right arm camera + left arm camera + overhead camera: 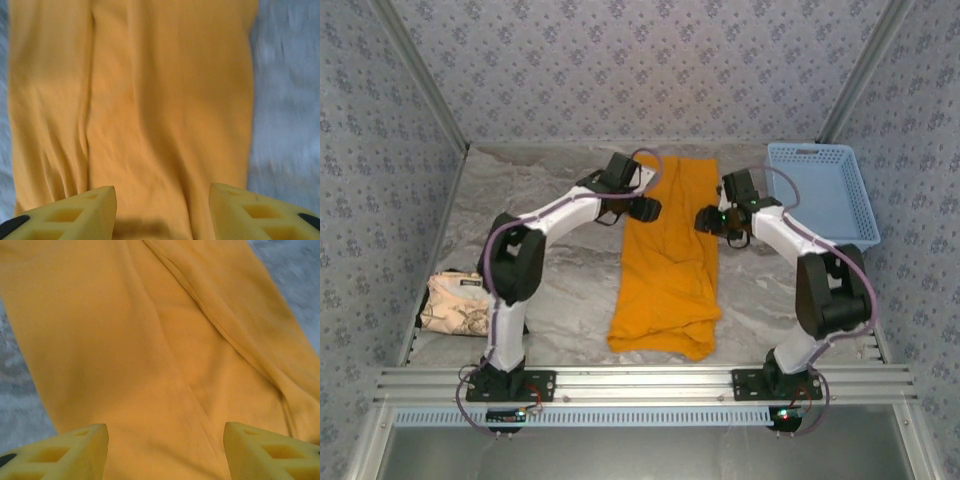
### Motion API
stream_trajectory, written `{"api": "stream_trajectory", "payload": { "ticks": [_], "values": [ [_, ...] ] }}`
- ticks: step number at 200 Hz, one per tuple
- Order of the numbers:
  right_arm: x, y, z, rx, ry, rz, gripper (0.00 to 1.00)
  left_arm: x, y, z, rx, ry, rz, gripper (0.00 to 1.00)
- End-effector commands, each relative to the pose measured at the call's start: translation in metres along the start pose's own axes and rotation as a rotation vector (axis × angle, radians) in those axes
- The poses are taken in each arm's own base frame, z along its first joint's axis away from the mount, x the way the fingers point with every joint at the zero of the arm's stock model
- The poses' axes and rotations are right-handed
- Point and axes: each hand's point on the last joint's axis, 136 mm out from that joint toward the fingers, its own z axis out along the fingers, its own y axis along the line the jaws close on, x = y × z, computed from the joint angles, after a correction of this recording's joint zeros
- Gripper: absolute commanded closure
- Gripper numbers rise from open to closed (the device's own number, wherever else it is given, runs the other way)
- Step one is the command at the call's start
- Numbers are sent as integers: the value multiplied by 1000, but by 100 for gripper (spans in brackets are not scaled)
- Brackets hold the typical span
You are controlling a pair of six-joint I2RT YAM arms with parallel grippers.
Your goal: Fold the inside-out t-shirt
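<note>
Where the grey marbled table (560, 290) is seen from above, the orange-yellow t-shirt (668, 265) is laid as a long, narrow strip down its middle, between the two arms. A blue basket (825, 205) is set at the far right and a beige cloth (455, 303) at the near left. The left gripper (648, 208) and right gripper (706, 219) are held over the shirt's far half, jaws partly open, nothing grasped.

No writing, number or brand can be read anywhere. The beige cloth (455, 303), lying well to the left of the orange t-shirt (667, 262), bears a dark line drawing and a small dark patch at its far edge. Both are too small to tell whether they hold any lettering.
</note>
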Motion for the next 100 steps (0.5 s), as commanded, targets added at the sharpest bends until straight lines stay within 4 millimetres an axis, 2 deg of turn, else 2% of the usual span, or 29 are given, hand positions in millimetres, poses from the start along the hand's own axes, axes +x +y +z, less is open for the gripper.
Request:
{"api": "stream_trajectory", "payload": {
  "ticks": [1,22,54,73,100],
  "values": [
    [-53,21,19,-61,-119,-19,50,30,5,25,-46,128,-95,38],
    [-54,22,45,-49,-85,-23,50,50,16,37,-87,157,-157,37],
    [-37,16,82,-43,-20,-38,50,83,24,41,-115,191,-213,37],
    [-23,22,103,-78,38,-56,50,100,30,36,-142,213,-256,37],
    [-3,45,119,-111,92,-117,50,124,39,20,-191,227,-320,37]
  ]
}}
